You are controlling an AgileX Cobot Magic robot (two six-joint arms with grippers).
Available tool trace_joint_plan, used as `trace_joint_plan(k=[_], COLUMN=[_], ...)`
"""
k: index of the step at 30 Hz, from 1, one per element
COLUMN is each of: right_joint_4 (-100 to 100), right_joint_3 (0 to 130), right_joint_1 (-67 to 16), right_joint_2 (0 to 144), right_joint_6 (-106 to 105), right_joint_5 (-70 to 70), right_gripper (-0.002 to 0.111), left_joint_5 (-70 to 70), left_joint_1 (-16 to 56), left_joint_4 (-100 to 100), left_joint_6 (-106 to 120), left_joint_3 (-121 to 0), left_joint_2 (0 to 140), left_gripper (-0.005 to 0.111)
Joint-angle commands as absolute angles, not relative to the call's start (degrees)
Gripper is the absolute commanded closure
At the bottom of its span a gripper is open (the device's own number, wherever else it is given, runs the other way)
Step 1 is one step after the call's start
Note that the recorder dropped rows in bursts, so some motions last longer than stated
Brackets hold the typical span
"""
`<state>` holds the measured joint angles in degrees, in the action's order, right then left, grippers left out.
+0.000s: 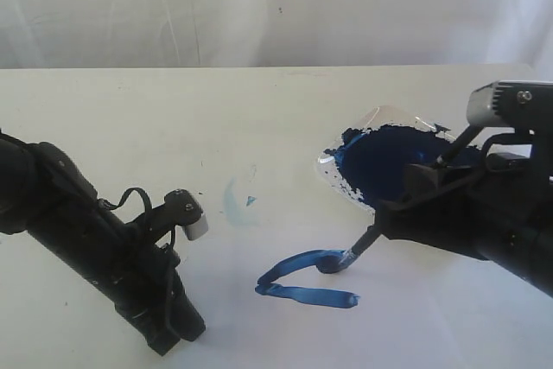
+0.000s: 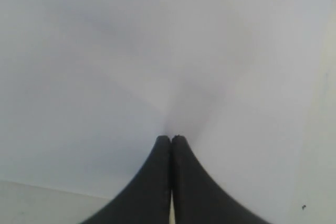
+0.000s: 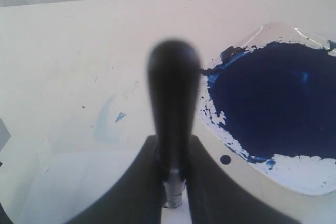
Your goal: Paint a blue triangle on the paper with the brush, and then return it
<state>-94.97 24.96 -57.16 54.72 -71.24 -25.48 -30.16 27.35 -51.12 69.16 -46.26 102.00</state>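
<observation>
Left arm, at 8 o'clock in the exterior view: parked. The left hand (image 2: 171, 141) has its jaws pressed together on nothing and sits low over the paper (image 2: 157, 66), which is white against the cream tabletop (image 1: 130, 101).

Pale-blue smudge (image 1: 233, 205) with a small blue fleck beside it lies at 10 o'clock from the painted figure. It is apart from the figure, and I judge it no part of it.

Blue triangle (image 1: 302, 281), at 6 o'clock in the exterior view: two thick strokes are down. They meet at a blobbed corner on the left and spread apart toward the right. The side that would close them on the right is missing, so it reads as an open wedge, about two thirds drawn.

Brush (image 1: 363, 244): the bristle end rests on the right end of the upper stroke, and the handle slants up toward 1 o'clock. The right hand (image 3: 173, 190) is clamped on the handle. The right wrist view shows the jaws tight against both sides of it.

Paint dish (image 1: 333, 163), at 1 o'clock from the figure, holds a wide dark navy pool.

What you have left, by my reading: pull the third side down to the lower stroke's free end, then carry the brush back. The dish is the likely resting spot, though nothing marks one.

Writing: no brand, label or lettering readable anywhere.
</observation>
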Motion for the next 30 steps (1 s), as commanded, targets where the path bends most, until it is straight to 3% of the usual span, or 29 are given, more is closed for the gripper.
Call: trace_joint_plan(k=[1,30], right_joint_4=[-99.95,-99.95], right_joint_3=[24.63,18.15], right_joint_1=[-56.94,-57.05], right_joint_2=[52.08,43.82], right_joint_6=[-77.97,-76.4], right_joint_5=[-25.78,-20.26], right_gripper=[0.108,0.108], left_joint_5=[-31.46,-31.67], left_joint_1=[27.3,27.3], left_joint_4=[-51.46,-51.46], left_joint_6=[69.21,69.21], left_joint_3=[-45.78,-45.78], left_joint_2=[102.04,102.04], left_gripper=[0.107,0.107])
